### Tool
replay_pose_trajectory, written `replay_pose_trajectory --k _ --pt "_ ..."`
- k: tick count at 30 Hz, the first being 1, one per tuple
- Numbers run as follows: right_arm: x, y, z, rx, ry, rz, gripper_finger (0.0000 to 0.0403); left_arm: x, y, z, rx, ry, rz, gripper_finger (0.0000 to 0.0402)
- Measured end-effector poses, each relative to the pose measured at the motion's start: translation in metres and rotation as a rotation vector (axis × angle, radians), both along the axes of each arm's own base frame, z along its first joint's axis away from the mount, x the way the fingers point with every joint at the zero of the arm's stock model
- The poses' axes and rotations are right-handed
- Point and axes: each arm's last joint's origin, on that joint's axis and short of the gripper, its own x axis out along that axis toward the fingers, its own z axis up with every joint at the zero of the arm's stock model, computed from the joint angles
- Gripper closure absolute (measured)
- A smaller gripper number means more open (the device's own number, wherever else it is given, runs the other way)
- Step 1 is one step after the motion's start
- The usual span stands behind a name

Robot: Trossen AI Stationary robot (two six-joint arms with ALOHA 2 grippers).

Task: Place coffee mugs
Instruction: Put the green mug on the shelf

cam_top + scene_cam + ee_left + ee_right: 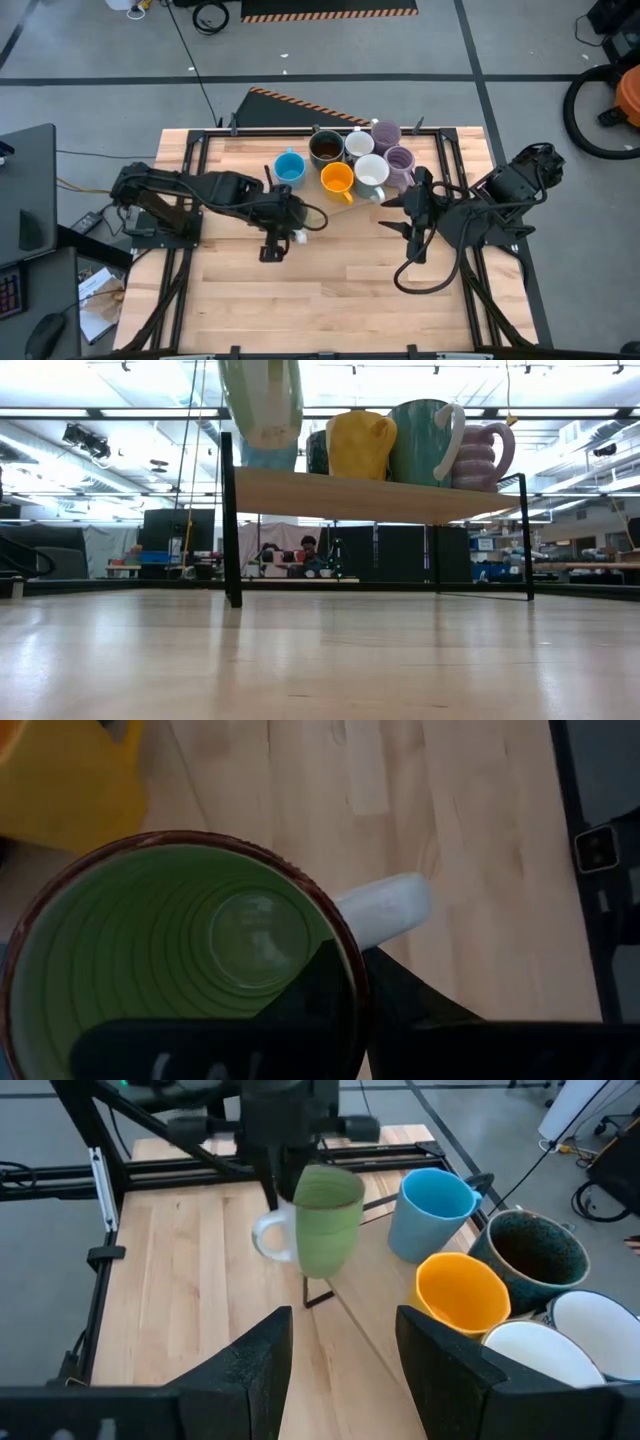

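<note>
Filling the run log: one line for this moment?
left gripper: holds green mug aloft | right gripper: open, waiting | shelf: seven mugs

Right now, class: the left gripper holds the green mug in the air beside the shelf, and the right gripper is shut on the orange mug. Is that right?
Not quite. The right gripper is open and holds nothing; the orange mug stands free on the shelf, as the right wrist view shows. The rest holds: the left gripper does hold the green mug in the air beside the shelf.
</note>
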Motion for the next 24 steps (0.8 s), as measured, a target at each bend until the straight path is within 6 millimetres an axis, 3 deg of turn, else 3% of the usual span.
replay_pose_trajectory --k 24 --pt "0.007 -0.004 0.004 0.034 -0.049 -0.020 0.0218 0.010 0.028 -0.009 0.125 0.033 -0.058 0.0365"
